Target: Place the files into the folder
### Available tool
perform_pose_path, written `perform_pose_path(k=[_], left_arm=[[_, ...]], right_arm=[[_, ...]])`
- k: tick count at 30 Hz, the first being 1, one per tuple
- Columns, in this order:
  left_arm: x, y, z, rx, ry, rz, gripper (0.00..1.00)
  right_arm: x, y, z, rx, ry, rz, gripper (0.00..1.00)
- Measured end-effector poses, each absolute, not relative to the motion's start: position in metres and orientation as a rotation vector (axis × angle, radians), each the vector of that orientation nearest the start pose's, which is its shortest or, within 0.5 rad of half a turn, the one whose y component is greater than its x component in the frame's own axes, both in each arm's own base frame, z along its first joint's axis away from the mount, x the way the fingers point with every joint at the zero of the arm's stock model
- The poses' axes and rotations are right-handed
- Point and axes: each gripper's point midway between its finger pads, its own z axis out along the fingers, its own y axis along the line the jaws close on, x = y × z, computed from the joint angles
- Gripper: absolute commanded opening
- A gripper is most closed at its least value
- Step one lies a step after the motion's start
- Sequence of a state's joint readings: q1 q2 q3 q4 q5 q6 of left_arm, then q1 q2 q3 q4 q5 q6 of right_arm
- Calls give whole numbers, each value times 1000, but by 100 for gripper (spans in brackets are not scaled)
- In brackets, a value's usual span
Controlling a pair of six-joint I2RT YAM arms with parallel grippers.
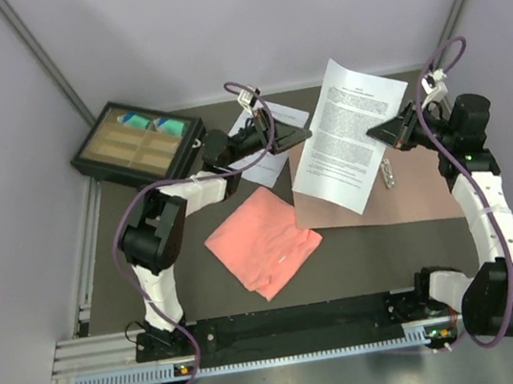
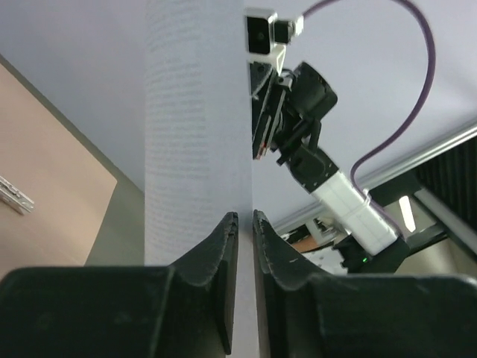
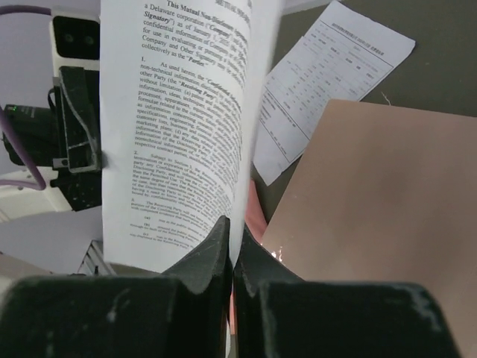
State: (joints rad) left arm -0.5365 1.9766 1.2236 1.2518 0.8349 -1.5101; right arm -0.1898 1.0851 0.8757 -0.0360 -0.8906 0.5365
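The dense-text sheet (image 1: pixel 349 135) is held up off the table by my right gripper alone, above the left part of the tan folder (image 1: pixel 411 193). My left gripper (image 1: pixel 304 134) is slightly open at its left edge, and my right gripper (image 1: pixel 375 132) is shut on its right side. In the left wrist view the jaws (image 2: pixel 245 216) are slightly open at the sheet's edge. In the right wrist view the jaws (image 3: pixel 233 231) pinch the printed sheet (image 3: pixel 179 127). The table-layout sheet (image 1: pixel 266 157) lies on the table under the left arm and also shows in the right wrist view (image 3: pixel 328 82).
A salmon-pink folded cloth (image 1: pixel 264 239) lies on the table left of the folder. A metal clip (image 1: pixel 388 172) sits on the folder. A black compartment box (image 1: pixel 138 140) stands at the back left. The walls close in at the back and sides.
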Motion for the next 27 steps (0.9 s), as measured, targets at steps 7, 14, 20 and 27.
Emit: perform_pose_path(k=[7,14,20,27], left_arm=[[319,-380,319,414,1557,-2037,43],[322,-384,303,422,1617,-1995,51],[323,-391,292,442,1665,-1952,32],[326,-399,285,447,1736,-1914,4]], right_arm=[[312,101,292,-137,1837,1102,0],[298,110,300,-207,1822,1178,0],[287,115,315,-251,1794,1207,0],[285,115,326,-264,1790,1192,29]])
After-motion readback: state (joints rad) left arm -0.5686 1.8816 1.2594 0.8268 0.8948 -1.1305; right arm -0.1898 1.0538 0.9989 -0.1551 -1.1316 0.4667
